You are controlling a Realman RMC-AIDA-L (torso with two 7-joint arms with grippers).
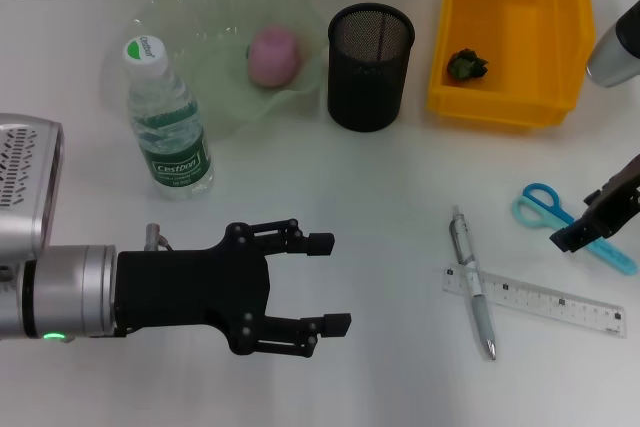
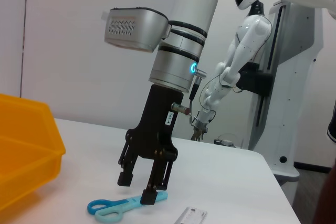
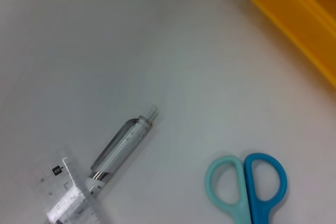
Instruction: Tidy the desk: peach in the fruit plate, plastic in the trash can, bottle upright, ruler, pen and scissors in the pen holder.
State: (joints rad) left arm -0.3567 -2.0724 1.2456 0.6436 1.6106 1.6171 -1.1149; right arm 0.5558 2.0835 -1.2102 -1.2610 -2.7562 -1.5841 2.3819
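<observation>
My right gripper (image 1: 575, 237) is open and low over the blue scissors (image 1: 545, 205) at the right edge of the table. The left wrist view shows it (image 2: 137, 190) with one fingertip at the scissors' blade (image 2: 113, 206). The right wrist view shows the scissor handles (image 3: 247, 184). A clear pen (image 1: 473, 282) lies across a transparent ruler (image 1: 535, 299). The black mesh pen holder (image 1: 370, 65) stands at the back. The pink peach (image 1: 274, 56) lies in the green plate (image 1: 200, 7). The water bottle (image 1: 168, 122) stands upright. My left gripper (image 1: 330, 283) is open and empty at the front left.
The yellow bin (image 1: 515, 27) at the back right holds a dark crumpled piece of plastic (image 1: 467, 65). The bin also shows in the left wrist view (image 2: 21, 156) and the right wrist view (image 3: 294, 14). The pen (image 3: 118, 145) and ruler (image 3: 68, 198) lie close to the scissors.
</observation>
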